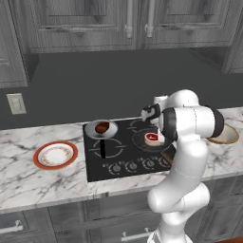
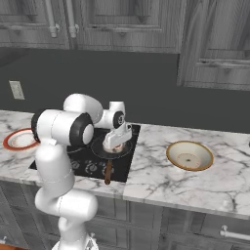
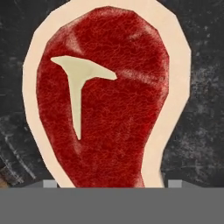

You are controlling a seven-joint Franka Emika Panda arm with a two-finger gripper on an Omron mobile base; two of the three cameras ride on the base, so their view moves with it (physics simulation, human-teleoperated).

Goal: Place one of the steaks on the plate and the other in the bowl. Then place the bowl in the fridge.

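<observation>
The bright red flat steak with a pale whitish fat edge and a T-shaped bone (image 3: 103, 100) lies in a dark round frying pan (image 1: 140, 141) on the black glass cooktop (image 1: 124, 156), and the claw (image 2: 116, 141) hangs low right over it, the hand pointing down so the hand view looks straight onto the meat. That view puts the steak between the two finger tips (image 3: 50, 184) at its bottom edge, one on each side of the narrow end, which suggests the jaws are set to straddle the piece across its thinner part; they stand wide apart, but whether they already press on the fat edge I cannot tell. The dark brown steak (image 1: 102, 127) rests in a small silver pan (image 1: 112, 129) on the cooktop's left rear burner, untouched. The round white plate with the broad orange-red rim (image 1: 39, 164) sits well to the left on the marble tabletop (image 2: 161, 183), and the shallow tan-beige bowl (image 2: 189, 156) lies well to the right of the cooktop, both bare, so neither steak has reached its place. The bowl lies on the near side for this steak, a likely destination. Grey wood cabinets (image 1: 95, 23) hang above.
</observation>
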